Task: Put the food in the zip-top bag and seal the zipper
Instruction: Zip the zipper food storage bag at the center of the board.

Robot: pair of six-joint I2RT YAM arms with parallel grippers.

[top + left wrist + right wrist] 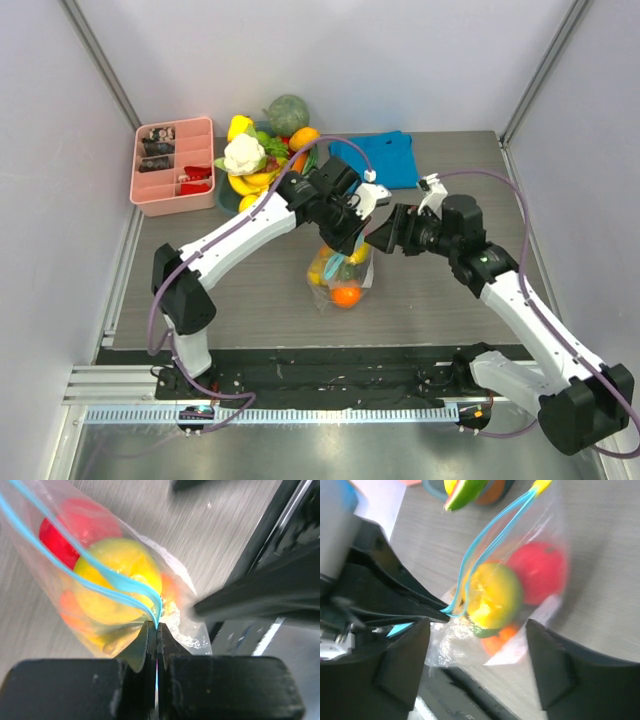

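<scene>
Far to the left of the zip-top bag (340, 278), and behind it, a pink tray (172, 165) is sitting on the grey table (230, 300). Closer to the bag, also behind it and to its left, a white cauliflower (243, 155) is lying on top of a pile of toy food. The left arm is reaching in from the bag's left side. The left pincer (156, 630) is squeezing tight, with its two fingers pressed together. It is pinching the end of the zipper (102, 577) at the top of the bag. The zipper's two blue lines are meeting right at that pinch. Away from it they are bending apart, so the mouth is gaping there. The bag is hanging down below the two pincers in the middle of the table. I cannot tell if its bottom is resting on the table. Inside the bag a red apple (75, 525), a yellow lemon (117, 575) and an orange (346, 296) are bunching up together. The right pincer (479, 625) is coming in from the bag's right side. Its fingers are standing wide apart, one on each side of the bag's top corner, and they are gripping nothing. Behind the bag and to its right, a blue cloth (385, 160) is lying on the table.
</scene>
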